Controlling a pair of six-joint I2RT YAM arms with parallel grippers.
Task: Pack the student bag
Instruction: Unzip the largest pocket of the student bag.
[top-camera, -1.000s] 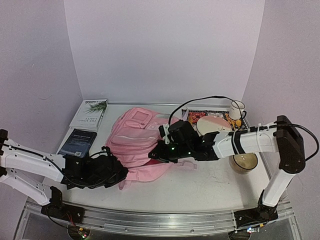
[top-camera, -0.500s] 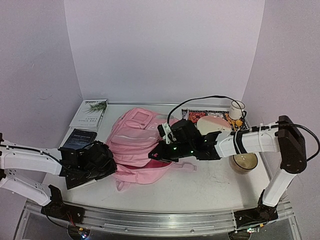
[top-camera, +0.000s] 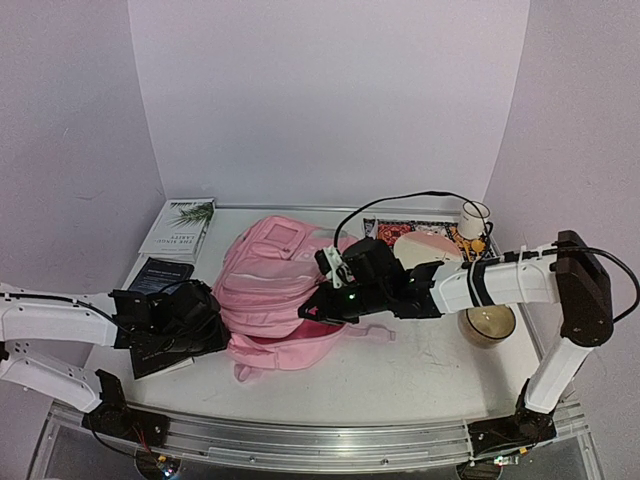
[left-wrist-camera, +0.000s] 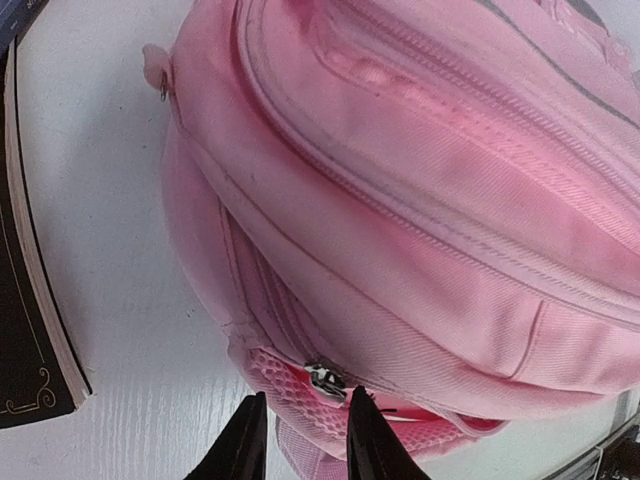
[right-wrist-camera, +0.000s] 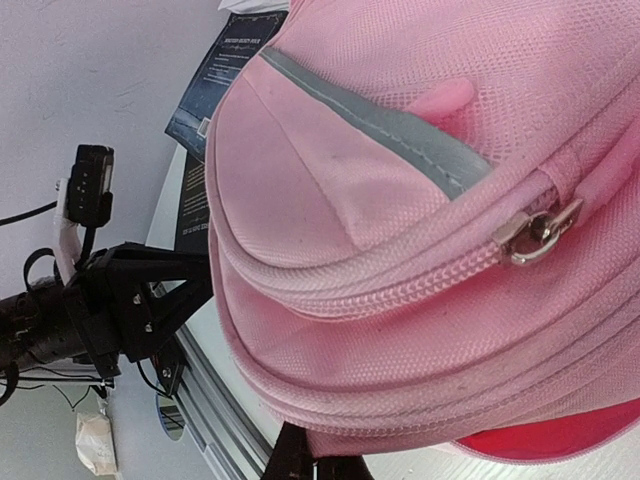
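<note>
**Location.** The student bag (top-camera: 275, 285) lies flat on the table (top-camera: 420, 370) at the centre of the overhead view, between the two arms. Its rounded end points toward the top of the frame.

**Tool state.**
- Left gripper (left-wrist-camera: 305, 408): released. The jaws stand apart at the bottom edge of the left wrist view with nothing clamped. A metal zipper pull (left-wrist-camera: 325, 379) sits just ahead of the tips, on the mesh seam.
- Right gripper (right-wrist-camera: 305, 458): clenched, at the bag's right edge. Whether fabric is pinched between the jaws cannot be told.

**Handling properties (judgement).** The bag is soft woven fabric and it sags and folds, so it will deform rather than slide as a unit. It looks light and is not fragile. The smooth panels offer poor purchase.

**Grip points (judgement).** Preferred holds are the zipper pulls, the seam ridges and the strap tabs. One gripper should anchor the fabric beside the zipper track while the other draws the pull.
</note>
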